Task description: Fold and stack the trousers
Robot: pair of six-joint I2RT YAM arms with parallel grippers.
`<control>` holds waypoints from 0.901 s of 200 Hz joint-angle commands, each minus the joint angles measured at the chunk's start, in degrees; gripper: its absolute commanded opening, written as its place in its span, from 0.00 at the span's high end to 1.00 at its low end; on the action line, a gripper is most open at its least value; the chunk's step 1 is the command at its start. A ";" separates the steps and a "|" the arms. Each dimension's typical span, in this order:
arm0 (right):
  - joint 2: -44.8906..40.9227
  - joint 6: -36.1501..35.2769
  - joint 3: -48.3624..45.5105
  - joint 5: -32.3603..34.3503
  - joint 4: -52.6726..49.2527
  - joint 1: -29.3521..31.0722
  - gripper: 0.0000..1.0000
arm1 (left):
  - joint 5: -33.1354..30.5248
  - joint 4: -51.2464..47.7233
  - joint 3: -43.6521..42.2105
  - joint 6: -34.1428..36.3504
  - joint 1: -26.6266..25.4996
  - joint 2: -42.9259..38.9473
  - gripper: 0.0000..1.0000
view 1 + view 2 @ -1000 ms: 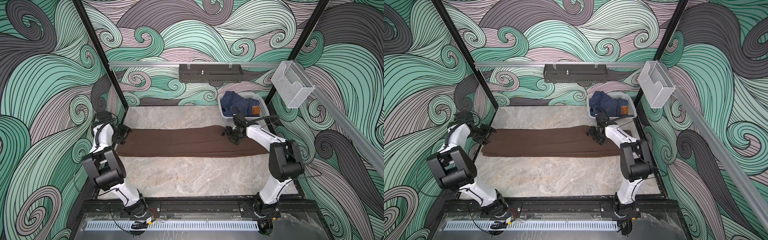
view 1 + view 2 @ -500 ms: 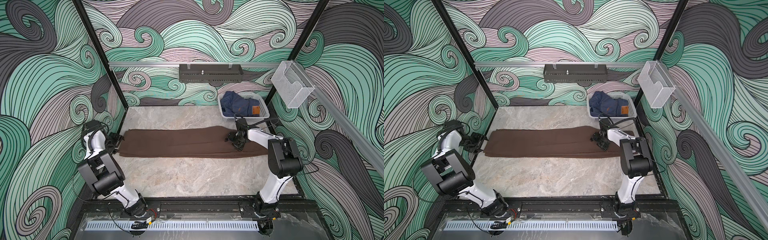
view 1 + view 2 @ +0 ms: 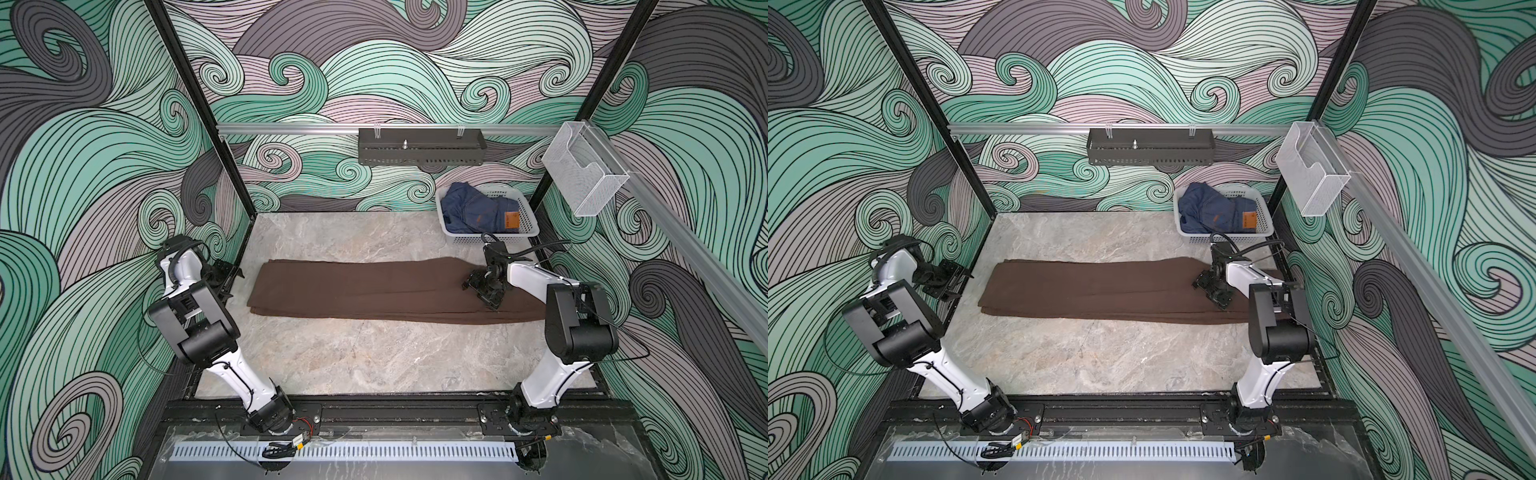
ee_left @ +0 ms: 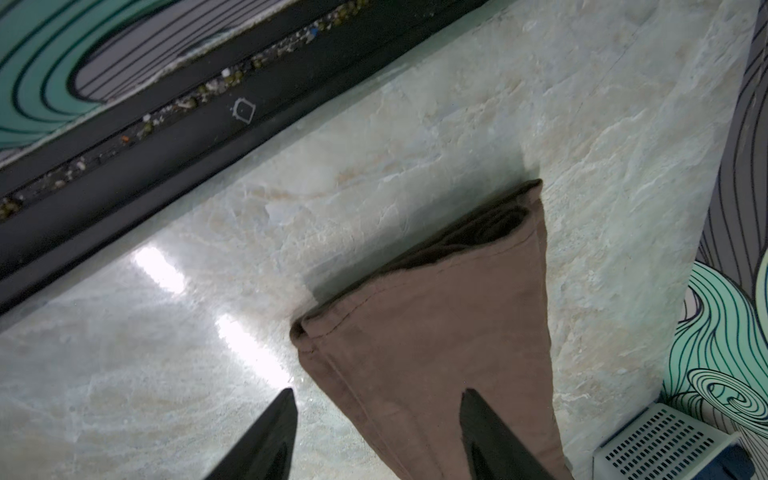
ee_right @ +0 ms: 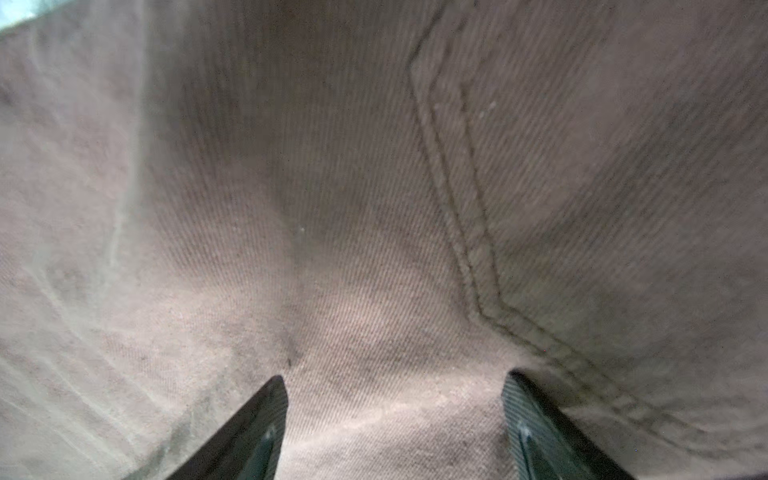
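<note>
The trousers [image 3: 374, 291] are lying flat across the middle of the table [image 3: 353, 365], running from 9 o'clock to 3 o'clock in both top views, the legs doubled one over the other. The hem end is pointing to 9 o'clock and the waist end to 3 o'clock. A white basket [image 3: 486, 240] holding blue jeans [image 3: 469, 210] is sitting at about 1 o'clock.

The left gripper [image 3: 226, 279] is hovering just off the hem end, at 9 o'clock of the cloth, its jaws spread and gripping nothing. The right gripper [image 3: 478, 292] is hanging low over the waist end with its jaws wide apart beside a stitched pocket seam [image 5: 465, 216]; whether the tips are touching the fabric is unclear.

The cloth is looking soft, limp and light, so it is likely going to sag and slide between layers. The stacked hem corners [image 4: 316, 328] and the thicker waist seams are probably offering the firmest hold; pinching all layers together should keep the fold from drifting.
</note>
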 commanded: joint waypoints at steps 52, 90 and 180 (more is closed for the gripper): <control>-4.87 -3.70 0.16 -2.29 -3.50 0.51 0.14 | 2.59 -5.45 19.43 7.78 -7.69 15.47 0.31; -4.88 -4.30 0.60 -4.60 -3.61 0.82 0.15 | 0.89 -9.34 30.36 10.07 -9.56 23.99 0.32; -4.40 -4.33 0.40 -6.17 -2.68 0.96 0.15 | -0.30 -15.50 37.15 11.86 -12.43 31.03 0.57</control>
